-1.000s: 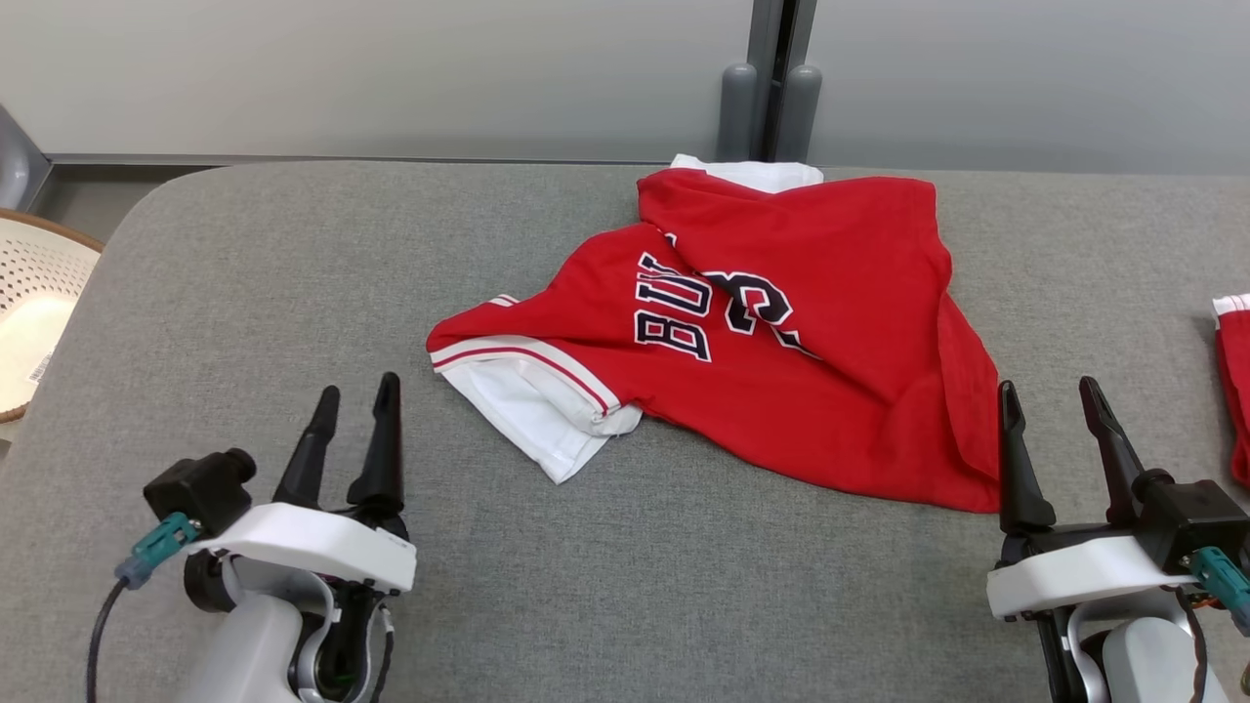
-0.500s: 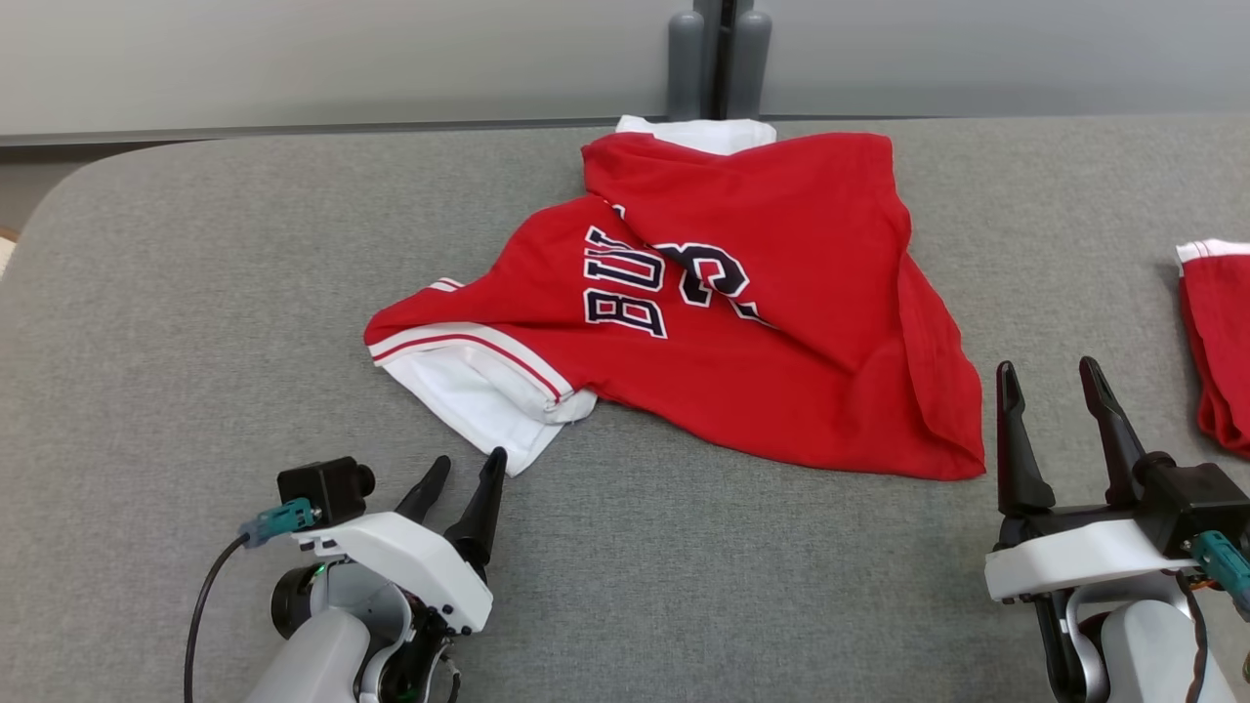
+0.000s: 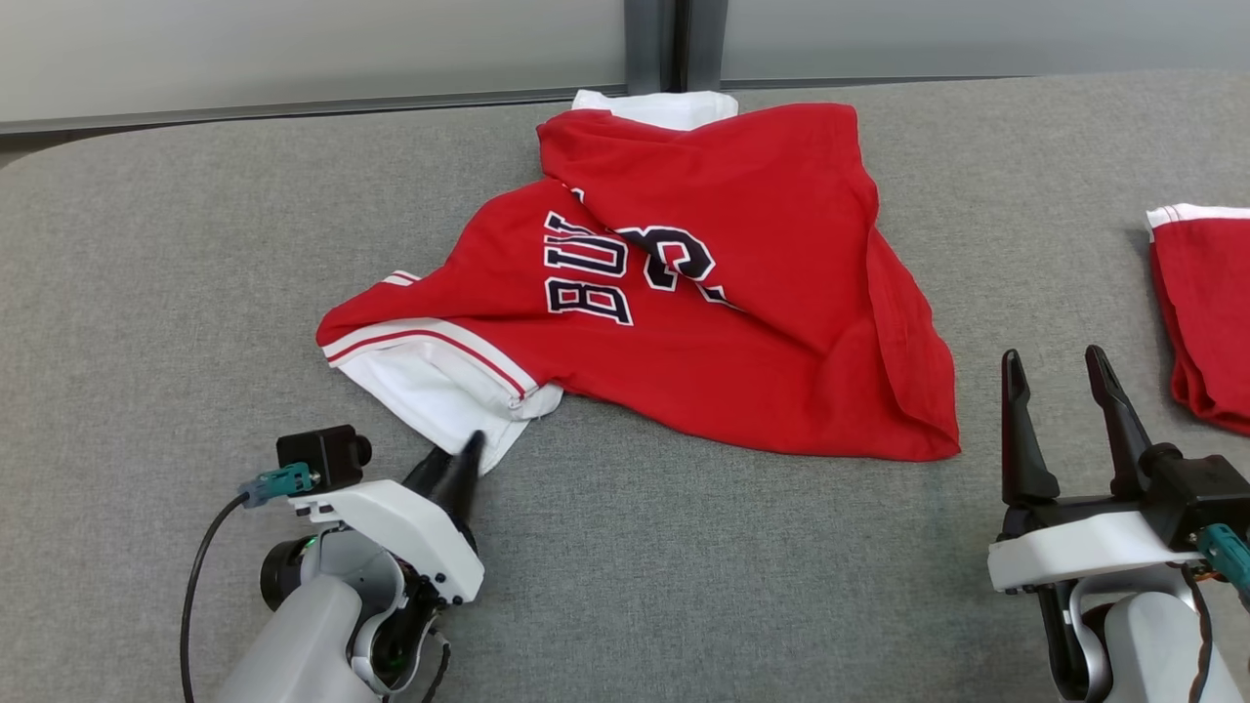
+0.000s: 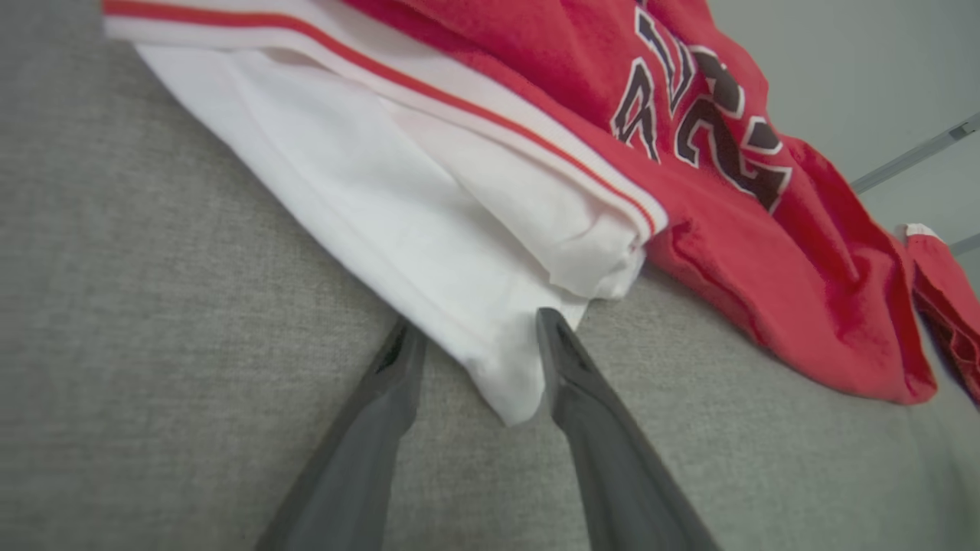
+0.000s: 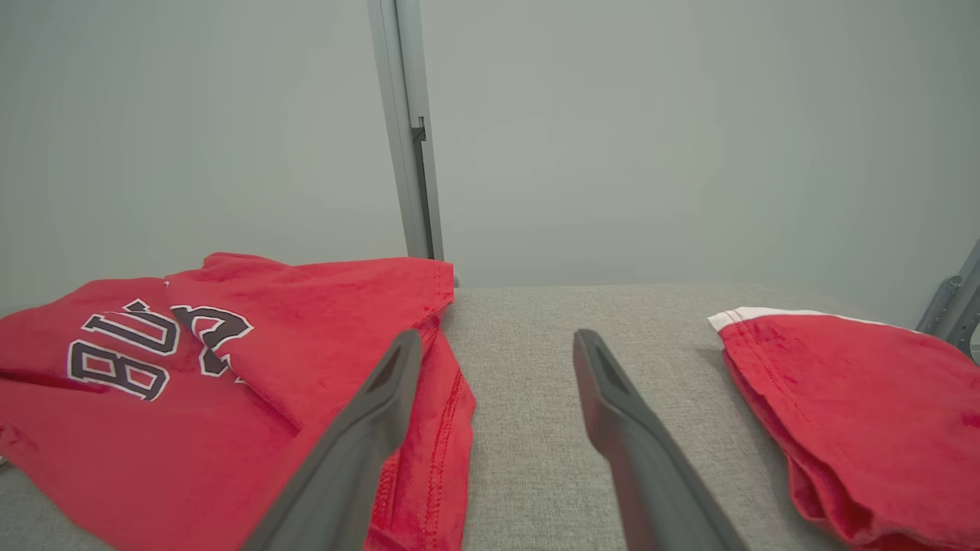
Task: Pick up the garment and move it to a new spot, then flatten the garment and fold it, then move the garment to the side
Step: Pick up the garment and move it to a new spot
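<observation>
The garment (image 3: 742, 293) is a red jersey with dark letters, lying crumpled at the middle of the grey padded table (image 3: 195, 254). Its white sleeve (image 3: 430, 395) sticks out at the near left. My left gripper (image 3: 457, 451) is tilted down at that sleeve's near corner. In the left wrist view the left gripper (image 4: 475, 333) has its jaws apart, one finger on each side of the white corner (image 4: 505, 383). My right gripper (image 3: 1053, 356) stands open just right of the garment's near right corner (image 3: 928, 439), holding nothing; the right wrist view shows the right gripper (image 5: 498, 337) over bare table.
A second red garment with a white band (image 3: 1206, 322) lies at the table's right edge, also in the right wrist view (image 5: 857, 398). A grey wall and a metal post (image 3: 664, 44) stand behind the table. Grey table surface lies open on the left and along the front.
The head camera has shifted, sliding the picture left and up. My left gripper moved forward and right to the white sleeve corner, tipped downward, and its jaws narrowed a little. The right gripper moved a little to the right.
</observation>
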